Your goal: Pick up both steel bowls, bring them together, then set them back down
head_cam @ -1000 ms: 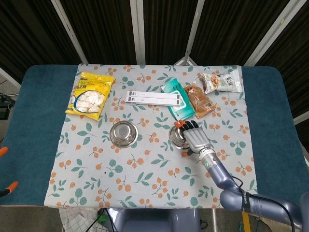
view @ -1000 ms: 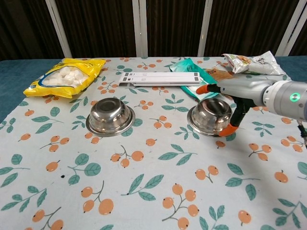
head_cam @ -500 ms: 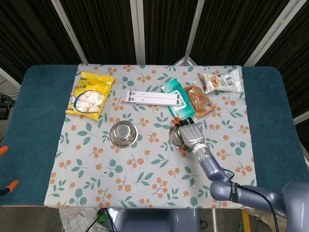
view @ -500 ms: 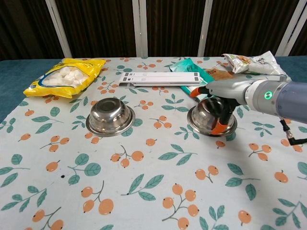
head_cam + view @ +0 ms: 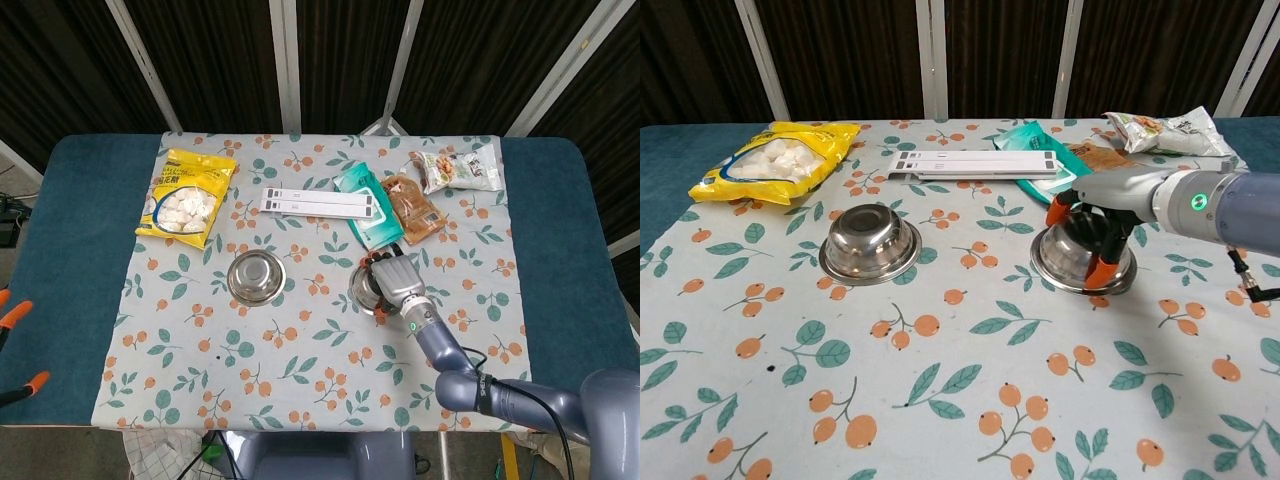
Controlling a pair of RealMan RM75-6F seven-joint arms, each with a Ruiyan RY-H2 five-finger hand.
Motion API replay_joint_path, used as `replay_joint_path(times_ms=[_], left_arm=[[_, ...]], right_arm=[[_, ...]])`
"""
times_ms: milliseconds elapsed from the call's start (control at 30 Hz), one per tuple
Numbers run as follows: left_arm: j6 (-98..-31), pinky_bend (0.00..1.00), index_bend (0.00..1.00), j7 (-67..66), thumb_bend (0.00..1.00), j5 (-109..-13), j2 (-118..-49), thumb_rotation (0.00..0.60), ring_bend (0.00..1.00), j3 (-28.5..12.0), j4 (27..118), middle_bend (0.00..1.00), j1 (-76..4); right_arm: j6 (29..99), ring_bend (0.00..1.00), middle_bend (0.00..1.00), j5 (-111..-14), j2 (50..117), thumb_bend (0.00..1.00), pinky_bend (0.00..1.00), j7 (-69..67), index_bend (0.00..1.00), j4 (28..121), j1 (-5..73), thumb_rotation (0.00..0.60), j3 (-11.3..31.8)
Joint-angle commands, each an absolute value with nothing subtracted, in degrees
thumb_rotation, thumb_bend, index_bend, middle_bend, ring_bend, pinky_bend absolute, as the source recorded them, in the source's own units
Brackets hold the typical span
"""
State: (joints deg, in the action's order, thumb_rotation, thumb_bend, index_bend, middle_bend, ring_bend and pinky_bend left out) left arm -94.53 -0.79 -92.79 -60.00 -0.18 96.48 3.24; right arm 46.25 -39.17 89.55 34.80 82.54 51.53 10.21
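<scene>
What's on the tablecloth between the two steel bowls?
Nothing: only bare floral tablecloth separates the left steel bowl from the right steel bowl, clearest in the chest view.

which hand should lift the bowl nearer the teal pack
The right hand: its fingers already wrap that steel bowl. The left hand is only just in view, at the head view's left edge.

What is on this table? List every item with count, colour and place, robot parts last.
steel bowls: 2, silver; left bowl free on the cloth, right bowl under the right hand.
yellow snack bag: 1, far left.
white strip: 1, back centre.
teal packet: 1, behind the right bowl.
brown packet: 1, beside the teal packet.
white snack bag: 1, far right.
floral tablecloth: 1, white with orange and green.
blue table: 1, under the cloth.
right hand: 1, grey with orange tips, grips the right bowl.
left hand: only orange tips at the head view's left edge.
</scene>
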Motion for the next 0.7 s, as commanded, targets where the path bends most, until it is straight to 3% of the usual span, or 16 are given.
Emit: replay_joint_path(times_ms=[33,167,267,500,700], left_arm=[[-93.15,0.24,0.20,-0.70,0.08,-93.62,-58.59,0.600,0.11,-0.57,97.86,0.13,1.74],[-89.54,0.34,0.26,-1.74,0.09,-93.60,-54.78,0.600,0.22,-2.16,102.93,0.23,-1.58],[-85.68,0.36,0.28,-1.64,0.09,-93.33,-52.51,0.600,0.24,-3.49,106.31,0.25,-4.77],[-70.68,0.31,0.26,-4.25,0.08,-86.65,-50.40,0.600,0.17,-7.70,111.72,0.15,-15.09],[-60.07,0.17,0.20,-7.88,0.04,-77.85,-53.45,0.600,0.04,-10.58,111.69,0.03,-22.85]], right_arm=[[46.25,0.35,0.29,-40.30,89.44,0.08,0.09,33.61,0.34,82.72,51.38,0.600,10.04],[47.39,0.37,0.32,-41.62,88.92,0.09,0.09,32.10,0.35,83.60,51.10,0.600,10.38],[48.35,0.38,0.33,-42.46,88.07,0.09,0.09,31.32,0.35,84.57,50.71,0.600,10.50],[50.65,0.38,0.33,-44.08,83.84,0.09,0.09,28.49,0.35,88.64,48.72,0.600,10.95],[53.01,0.38,0.33,-46.96,78.70,0.09,0.09,24.49,0.35,92.45,46.09,0.600,11.73]])
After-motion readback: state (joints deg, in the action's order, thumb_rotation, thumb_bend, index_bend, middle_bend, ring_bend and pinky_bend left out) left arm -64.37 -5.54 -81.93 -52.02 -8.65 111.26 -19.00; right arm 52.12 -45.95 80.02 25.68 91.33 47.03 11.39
